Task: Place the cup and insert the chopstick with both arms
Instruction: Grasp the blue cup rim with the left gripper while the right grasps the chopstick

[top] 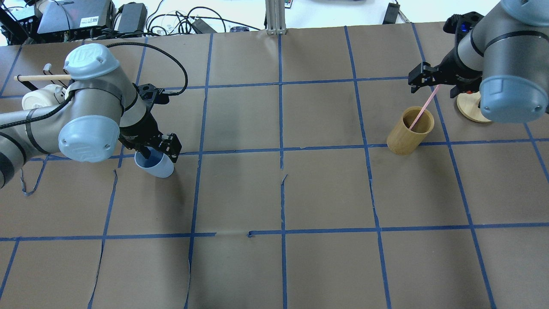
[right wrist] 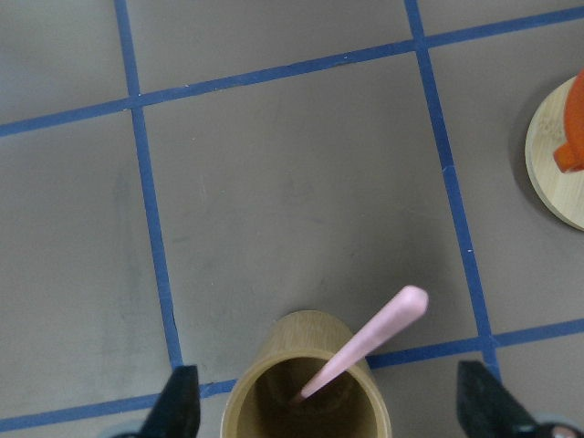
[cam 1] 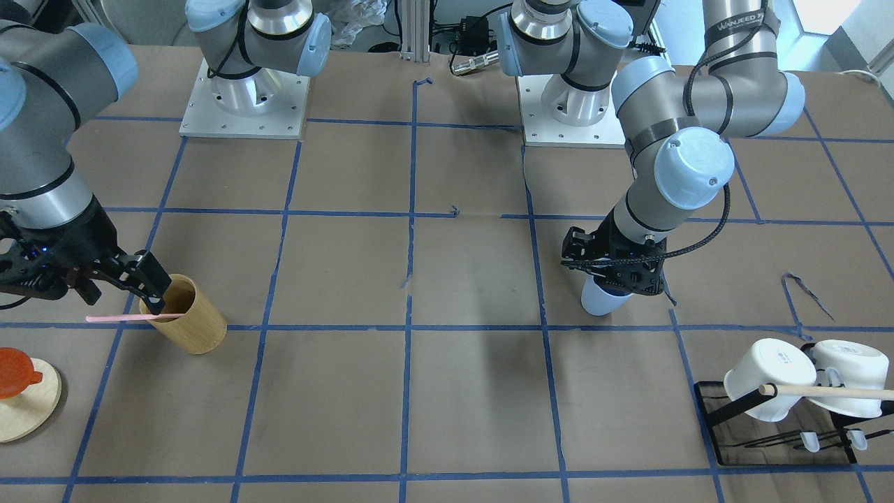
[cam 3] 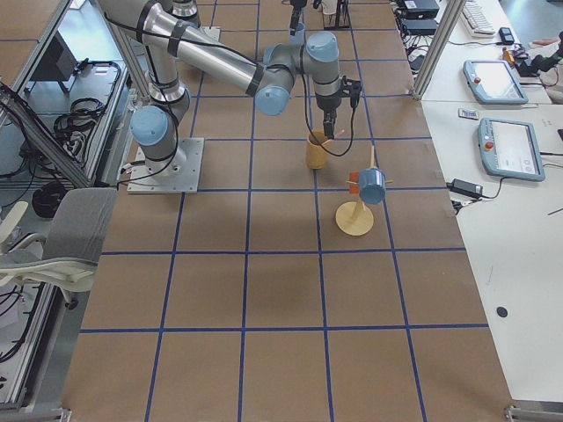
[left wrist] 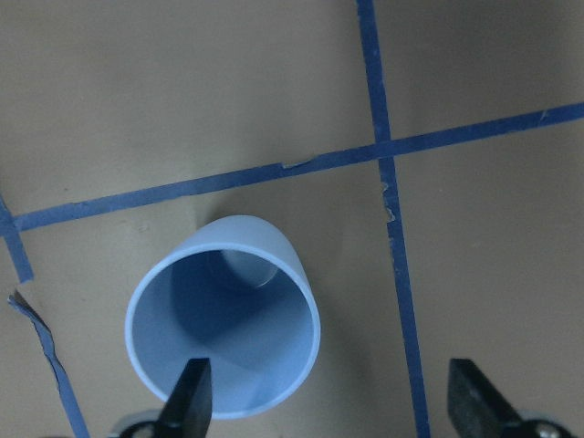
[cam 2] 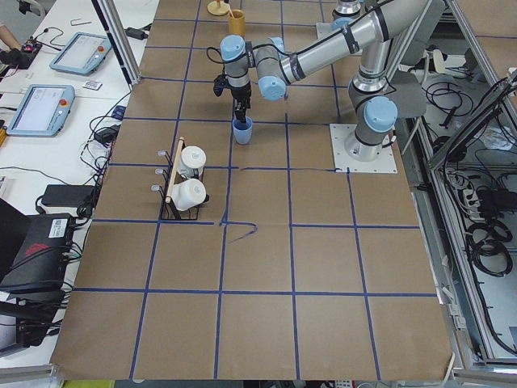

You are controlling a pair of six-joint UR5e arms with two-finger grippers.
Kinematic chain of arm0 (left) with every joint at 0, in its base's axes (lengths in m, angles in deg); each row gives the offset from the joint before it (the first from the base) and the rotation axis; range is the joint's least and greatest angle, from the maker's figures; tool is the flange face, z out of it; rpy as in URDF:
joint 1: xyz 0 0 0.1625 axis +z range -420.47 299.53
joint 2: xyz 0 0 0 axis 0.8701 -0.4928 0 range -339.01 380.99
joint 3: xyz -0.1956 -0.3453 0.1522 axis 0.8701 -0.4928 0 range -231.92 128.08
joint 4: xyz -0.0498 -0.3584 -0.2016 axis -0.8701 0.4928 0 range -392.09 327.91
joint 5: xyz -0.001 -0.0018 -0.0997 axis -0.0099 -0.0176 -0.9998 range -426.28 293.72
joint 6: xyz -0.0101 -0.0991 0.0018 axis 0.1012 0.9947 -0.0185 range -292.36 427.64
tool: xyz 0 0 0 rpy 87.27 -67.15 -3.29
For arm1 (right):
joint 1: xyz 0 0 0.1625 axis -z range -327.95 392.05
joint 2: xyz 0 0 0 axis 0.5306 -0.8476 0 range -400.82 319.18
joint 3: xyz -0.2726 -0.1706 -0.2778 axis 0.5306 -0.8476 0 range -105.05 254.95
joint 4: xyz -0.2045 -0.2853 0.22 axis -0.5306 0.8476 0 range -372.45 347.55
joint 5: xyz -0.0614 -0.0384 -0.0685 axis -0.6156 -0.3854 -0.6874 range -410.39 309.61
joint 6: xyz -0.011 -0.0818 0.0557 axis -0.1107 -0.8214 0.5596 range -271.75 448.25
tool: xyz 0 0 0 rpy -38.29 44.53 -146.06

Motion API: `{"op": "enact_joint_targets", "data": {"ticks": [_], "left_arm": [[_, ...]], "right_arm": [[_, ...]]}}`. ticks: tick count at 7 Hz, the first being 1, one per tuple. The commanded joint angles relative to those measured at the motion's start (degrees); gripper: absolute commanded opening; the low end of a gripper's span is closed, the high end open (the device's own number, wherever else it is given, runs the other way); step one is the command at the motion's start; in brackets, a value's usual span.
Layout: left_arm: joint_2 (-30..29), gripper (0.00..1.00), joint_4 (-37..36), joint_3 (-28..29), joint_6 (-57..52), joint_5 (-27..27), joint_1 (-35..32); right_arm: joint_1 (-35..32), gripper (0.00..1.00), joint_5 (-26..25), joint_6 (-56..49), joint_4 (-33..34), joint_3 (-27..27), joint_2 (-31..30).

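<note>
Two pincers, both spread wide and holding nothing. The left pincer hangs low over the cup, which appears to stand mouth-up on the table just beside a crossing of blue tape lines. One finger is above the opening, while the other sits well clear of the outer wall. The right pincer hovers above the wooden holder, its jaws open on either side. The chopstick leans inside that holder with its lower end at the bottom and its upper end poking out past the rim — untouched.

The cup looks light, thin-walled and smooth, so it will probably tip or skate at a nudge. Its taper could also let it slide out of a squeeze across the body. Pinching the wall at the rim, one finger in and one out, seems the surer hold. The chopstick looks stiff, light and slick — likely to swivel in a grip. The free length above the holder's rim is the place to take it, closing squarely across it and then lifting along its lean.
</note>
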Motion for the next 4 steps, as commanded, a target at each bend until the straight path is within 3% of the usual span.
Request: {"op": "enact_joint_targets", "data": {"ticks": [1,2,3,4], "left_arm": [[-1.9,0.4,-1.6,-0.1,-0.4,0.7,0.0],[-2.3,0.13,-2.2,-0.1,-0.6,0.6,0.1],[-2.4,0.0,-2.2,-0.1,-0.6,0.6,0.1],[-2.5,0.0,-2.2,-0.1,-0.6,0.6,0.1]], "right_arm": [[0.1,0.8,0.2,0.3,2.5,0.1,0.9],[0.2,0.68,0.2,0.4,2.7,0.1,0.9],[0.2,0.48,0.2,0.4,2.8,0.1,0.9],[0.2,0.38,0.1,1.3,2.8,-0.2,0.9]]}}
